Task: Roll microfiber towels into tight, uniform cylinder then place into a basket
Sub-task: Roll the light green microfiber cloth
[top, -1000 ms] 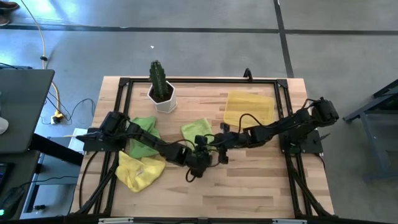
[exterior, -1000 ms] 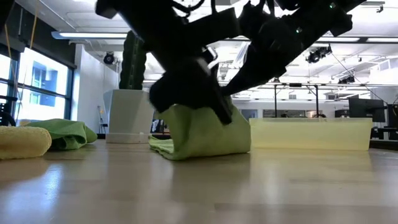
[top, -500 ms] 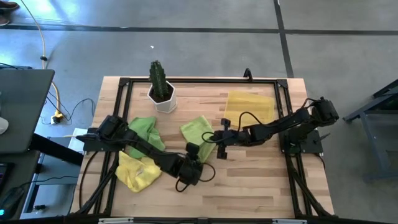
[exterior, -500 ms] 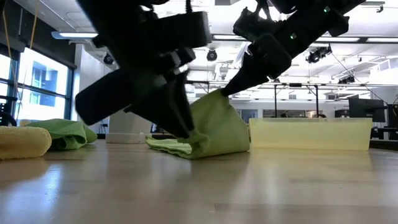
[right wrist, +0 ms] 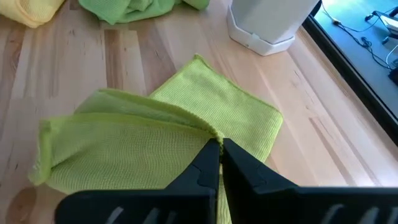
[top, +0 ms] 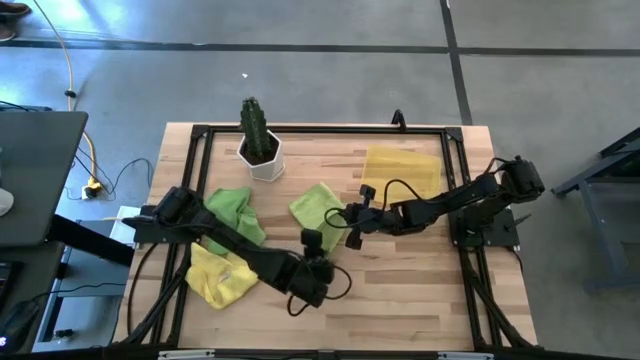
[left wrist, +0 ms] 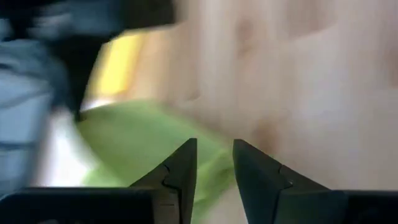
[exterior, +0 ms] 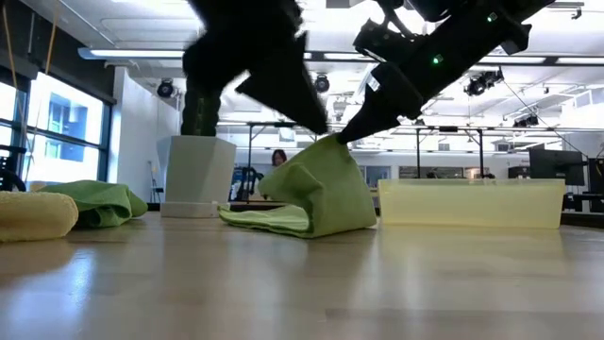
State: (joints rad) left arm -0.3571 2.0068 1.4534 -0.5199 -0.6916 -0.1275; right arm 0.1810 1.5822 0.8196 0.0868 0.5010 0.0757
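A lime green microfiber towel (top: 320,208) lies folded at the table's middle, one side drawn up into a peak (exterior: 328,144). My right gripper (right wrist: 219,149) is shut on that peak, reaching in from the table's right. My left gripper (left wrist: 214,163) hovers just on the near side of this towel, above the table, with a gap between its fingers and nothing in it. A second lime green towel (top: 232,208) and a yellow towel (top: 222,275) lie crumpled at the left. The yellow basket (top: 400,172) stands on the table at the far right. My right gripper pinches the towel's raised upper layer at its edge (right wrist: 208,134) between its two fingertips. The fingers slant down from the table's right. The cloth rises to a peak there, while the lower layer (right wrist: 242,112) and the near flap (exterior: 269,219) rest on the table.
A white pot with a green cactus (top: 260,150) stands at the far left, just beyond the crumpled towels. A black frame (top: 320,130) runs round the tabletop. Bare wood lies along the near edge (top: 400,300).
My left gripper has drawn back from the middle towel toward the table's near edge and risen clear of it. The towel's near flap has settled flat on the table, while the side in my right gripper stays raised. My right gripper has shifted a little toward the table's far side.
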